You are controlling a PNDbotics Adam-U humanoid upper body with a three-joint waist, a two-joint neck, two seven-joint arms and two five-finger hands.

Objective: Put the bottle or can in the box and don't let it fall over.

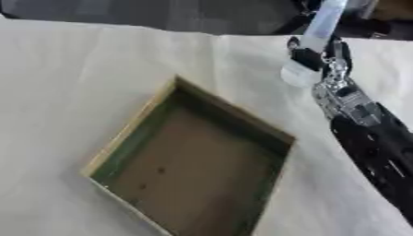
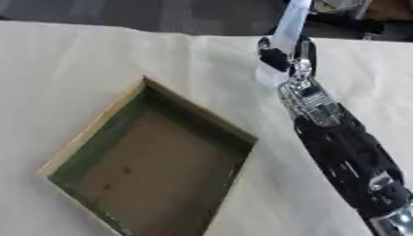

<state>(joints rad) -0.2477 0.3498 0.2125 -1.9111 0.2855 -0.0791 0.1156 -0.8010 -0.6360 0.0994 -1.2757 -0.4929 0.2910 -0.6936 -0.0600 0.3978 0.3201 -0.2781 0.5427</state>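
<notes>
Left eye view shows the robot's black and silver right hand (image 1: 316,60) open round a tall, slim, pale translucent plastic bottle (image 1: 322,25) at the far right of the cream cloth-covered table (image 1: 73,69); the fingers are round the bottle low on its body, just above a wider whitish base. The bottle tilts slightly and is well apart from the shallow square wooden box (image 1: 129,133) with green inner walls and a brown floor, which lies nearer the middle of the table with nothing in it. Whether the bottle's base touches the cloth cannot be told. The left hand shows in neither view. Judging by its slender, tall shape, the bottle is probably light and stiff with a smooth, rather slippery wall, and top-heavy enough to tip easily on a narrow footing. A hold around the lower to middle body seems the sensible place, keeping it upright so it can be set flat on the box floor before letting go.
</notes>
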